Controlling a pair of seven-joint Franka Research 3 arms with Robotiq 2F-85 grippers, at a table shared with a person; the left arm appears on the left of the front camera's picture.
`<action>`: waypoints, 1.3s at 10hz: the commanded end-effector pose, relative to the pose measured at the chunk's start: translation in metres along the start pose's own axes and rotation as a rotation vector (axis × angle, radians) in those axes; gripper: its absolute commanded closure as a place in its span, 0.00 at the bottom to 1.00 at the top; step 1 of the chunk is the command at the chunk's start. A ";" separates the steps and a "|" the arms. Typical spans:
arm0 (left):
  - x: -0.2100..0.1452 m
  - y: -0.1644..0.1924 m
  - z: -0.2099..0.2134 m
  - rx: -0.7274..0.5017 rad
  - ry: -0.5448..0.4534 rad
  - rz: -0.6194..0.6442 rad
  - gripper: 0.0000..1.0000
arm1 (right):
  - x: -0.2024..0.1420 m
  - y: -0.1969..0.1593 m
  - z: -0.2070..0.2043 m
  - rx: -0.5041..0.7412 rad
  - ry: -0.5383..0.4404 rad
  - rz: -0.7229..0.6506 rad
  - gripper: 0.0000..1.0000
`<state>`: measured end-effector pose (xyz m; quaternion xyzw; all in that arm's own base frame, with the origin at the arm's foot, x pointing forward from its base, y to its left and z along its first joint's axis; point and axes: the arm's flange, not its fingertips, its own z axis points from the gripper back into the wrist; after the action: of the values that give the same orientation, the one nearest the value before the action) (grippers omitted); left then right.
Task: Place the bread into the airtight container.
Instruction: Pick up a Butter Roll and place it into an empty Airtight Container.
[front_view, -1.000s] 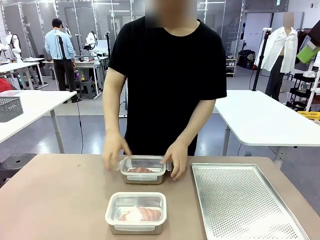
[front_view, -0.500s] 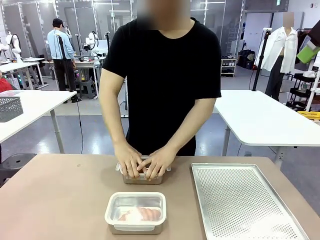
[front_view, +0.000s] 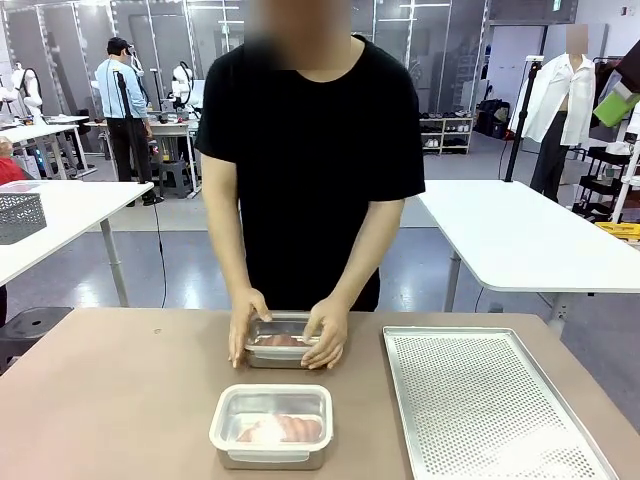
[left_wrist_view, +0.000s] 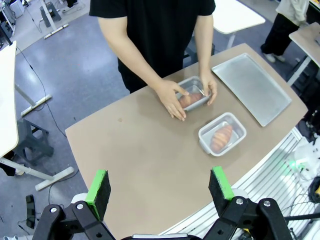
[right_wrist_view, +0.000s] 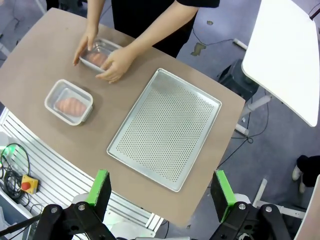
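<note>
Both grippers hovering high, jaws apart, empty. Person's hands (front_view: 290, 338) pressing far container (front_view: 283, 346); near container (front_view: 272, 424) holding bread (front_view: 280, 429), lying ahead of left gripper (left_wrist_view: 161, 186), nearer than right gripper (right_wrist_view: 161, 189).

Bright, even overhead indoor light, shadows soft n faint. Bit of glare on the perforated tray (front_view: 490, 400), approx 5 o'clock in front view. Wrist views bend lines twd the edges, fisheye-ish. Everything pretty sharp tbh.
</note>
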<state>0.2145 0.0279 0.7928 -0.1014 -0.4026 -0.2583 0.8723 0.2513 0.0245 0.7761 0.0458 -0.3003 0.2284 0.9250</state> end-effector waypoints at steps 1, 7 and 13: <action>0.001 0.000 0.000 0.001 0.000 0.002 0.00 | 0.001 0.001 0.001 -0.007 0.012 -0.018 0.00; 0.001 0.000 0.000 0.001 0.000 0.002 0.00 | 0.001 0.001 0.001 -0.007 0.012 -0.018 0.00; 0.001 0.000 0.000 0.001 0.000 0.002 0.00 | 0.001 0.001 0.001 -0.007 0.012 -0.018 0.00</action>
<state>0.2145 0.0279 0.7928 -0.1014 -0.4026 -0.2583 0.8723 0.2513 0.0245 0.7761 0.0458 -0.3003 0.2284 0.9250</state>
